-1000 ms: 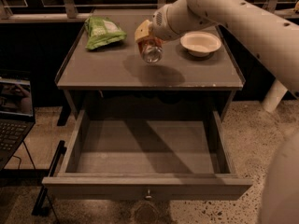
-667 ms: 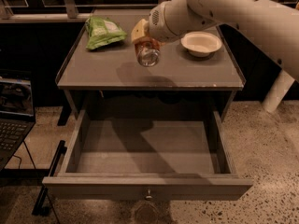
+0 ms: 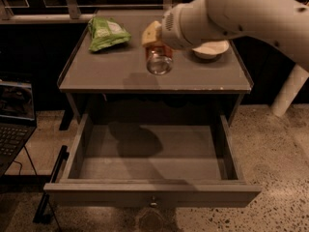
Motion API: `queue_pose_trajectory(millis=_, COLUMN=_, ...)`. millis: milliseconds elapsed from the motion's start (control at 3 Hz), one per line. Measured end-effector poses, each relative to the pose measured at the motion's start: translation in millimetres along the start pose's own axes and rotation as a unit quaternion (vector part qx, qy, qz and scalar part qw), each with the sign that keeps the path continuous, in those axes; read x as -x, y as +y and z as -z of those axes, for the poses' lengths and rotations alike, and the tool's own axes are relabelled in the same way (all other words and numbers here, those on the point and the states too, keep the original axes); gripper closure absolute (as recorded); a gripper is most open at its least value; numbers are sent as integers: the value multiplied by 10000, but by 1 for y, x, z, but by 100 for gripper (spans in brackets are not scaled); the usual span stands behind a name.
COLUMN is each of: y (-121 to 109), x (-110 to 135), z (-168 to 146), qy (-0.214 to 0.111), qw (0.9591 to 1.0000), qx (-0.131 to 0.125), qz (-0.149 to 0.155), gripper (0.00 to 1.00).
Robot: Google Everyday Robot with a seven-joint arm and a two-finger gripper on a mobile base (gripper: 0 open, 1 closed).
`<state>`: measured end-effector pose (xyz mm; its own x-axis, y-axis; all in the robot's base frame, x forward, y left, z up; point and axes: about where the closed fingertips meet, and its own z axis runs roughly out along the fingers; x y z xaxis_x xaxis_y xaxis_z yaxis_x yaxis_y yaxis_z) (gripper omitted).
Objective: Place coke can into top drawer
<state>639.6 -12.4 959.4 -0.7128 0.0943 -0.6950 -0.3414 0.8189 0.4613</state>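
Finding: the gripper (image 3: 155,42) is closed on the coke can (image 3: 159,62), which hangs clear of the cabinet top (image 3: 111,74), over its front half and between the green chip bag (image 3: 107,33) and the white bowl (image 3: 211,48).

Change noted: over the last second the can has shifted slightly toward the front edge of the cabinet top and sits lower in the view, and the arm now fills more of the upper right. The carry toward the top drawer (image 3: 145,190) therefore appears to be under way (not complete: the can is not yet over the drawer opening).

Drawer condition: pulled fully out and nothing visible inside. The arm's shadow falls on its floor.

Orientation: a silver end of the can faces the camera, with the red body foreshortened behind it. The long axis thus runs from the gripper down and forward, tilted rather than upright. Which end it is cannot be determined.
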Motion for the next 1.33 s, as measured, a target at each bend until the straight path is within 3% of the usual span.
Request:
queue_pose_trajectory(millis=333, y=5, x=-23, z=54, qy=-699, qw=9965, qx=-136, qz=-433, gripper=100)
queue_pose_trajectory(millis=667, y=-21, x=-67, z=61, qy=-1067, qw=9891, qx=-354, qz=-947, gripper=100)
queue_pose_trajectory(millis=1000, y=-61, x=-109, z=51, qy=-1181, qw=9805, qx=-513, qz=-1483, gripper=100)
queue_pose_trajectory(millis=1333, y=-87, x=-138, z=31, qy=-1073, qw=9737, qx=-367, qz=-1977, gripper=100)
